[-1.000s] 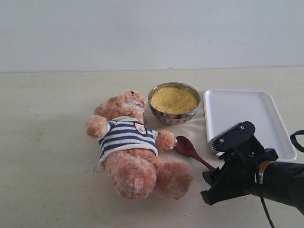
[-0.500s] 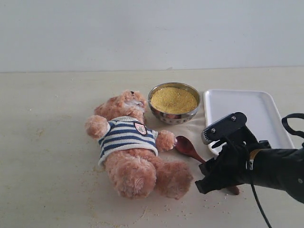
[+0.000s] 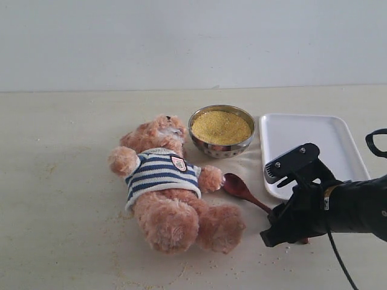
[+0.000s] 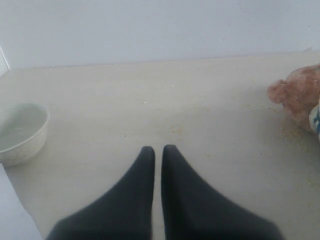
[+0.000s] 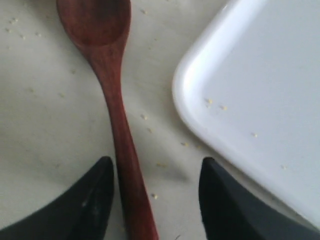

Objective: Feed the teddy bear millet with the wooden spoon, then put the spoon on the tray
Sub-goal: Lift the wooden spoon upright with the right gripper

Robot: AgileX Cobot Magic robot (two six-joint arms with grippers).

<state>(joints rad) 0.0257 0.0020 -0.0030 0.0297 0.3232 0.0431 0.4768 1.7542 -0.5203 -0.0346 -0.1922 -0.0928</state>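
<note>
Handle of the wooden spoon lies between my right fingers, which stand spread, one on each side, not closed on it. The spoon rests flat on the worktop, bowl ahead of the fingers, tray just beside one finger. I judge it light, stiff and smooth, so I would pinch the slim handle squarely. My left fingers are pressed together, empty.
</note>
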